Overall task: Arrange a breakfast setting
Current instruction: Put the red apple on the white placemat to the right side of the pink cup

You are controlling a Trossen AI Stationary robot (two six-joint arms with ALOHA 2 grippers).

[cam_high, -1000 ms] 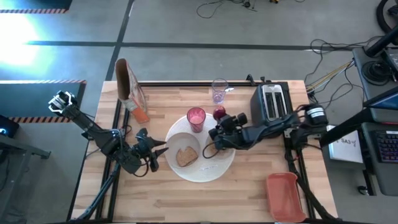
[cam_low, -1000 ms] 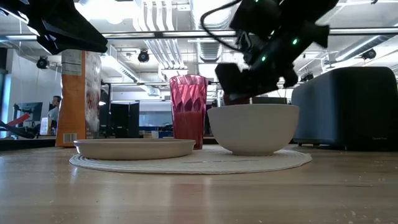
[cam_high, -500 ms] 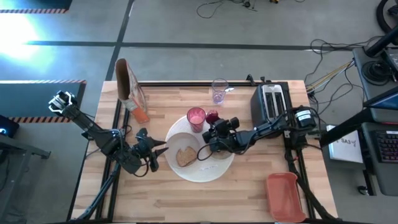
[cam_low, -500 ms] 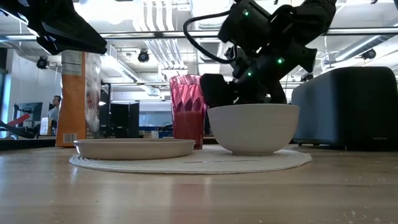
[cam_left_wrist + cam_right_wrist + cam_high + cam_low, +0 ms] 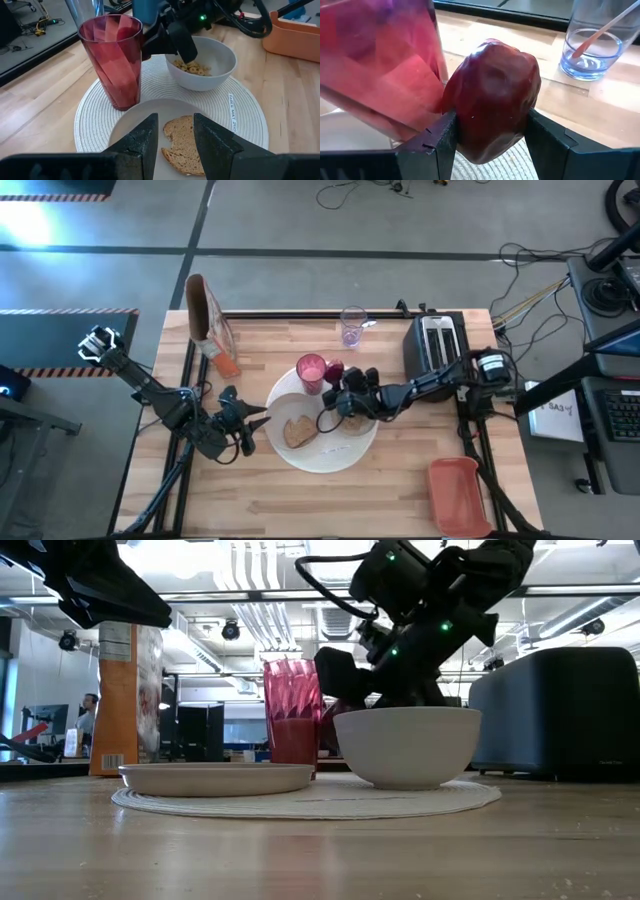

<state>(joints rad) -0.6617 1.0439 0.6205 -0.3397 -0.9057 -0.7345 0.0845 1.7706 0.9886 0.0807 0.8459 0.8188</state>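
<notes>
Table (image 5: 300, 500): light wood, arms reaching in from both sides.
Round mat (image 5: 335, 458): white, near the middle of the table.
Small white plate (image 5: 292, 412): on the mat, with toast (image 5: 298, 430) on it.
Pink cup (image 5: 311, 370): at the mat's far edge.
Small red fruit (image 5: 334, 370): just beside the cup, at the right gripper (image 5: 336, 392).
Left gripper (image 5: 255, 420): beside the plate.
Clear purplish glass (image 5: 352, 324): far side.
Toaster (image 5: 437, 346): right of the glass.
Red tray (image 5: 458, 495): near right corner.

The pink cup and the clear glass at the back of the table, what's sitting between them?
In the right wrist view, the red fruit sits between the pink cup and the clear glass, held in the right gripper's jaws and pressed against the cup.
</notes>
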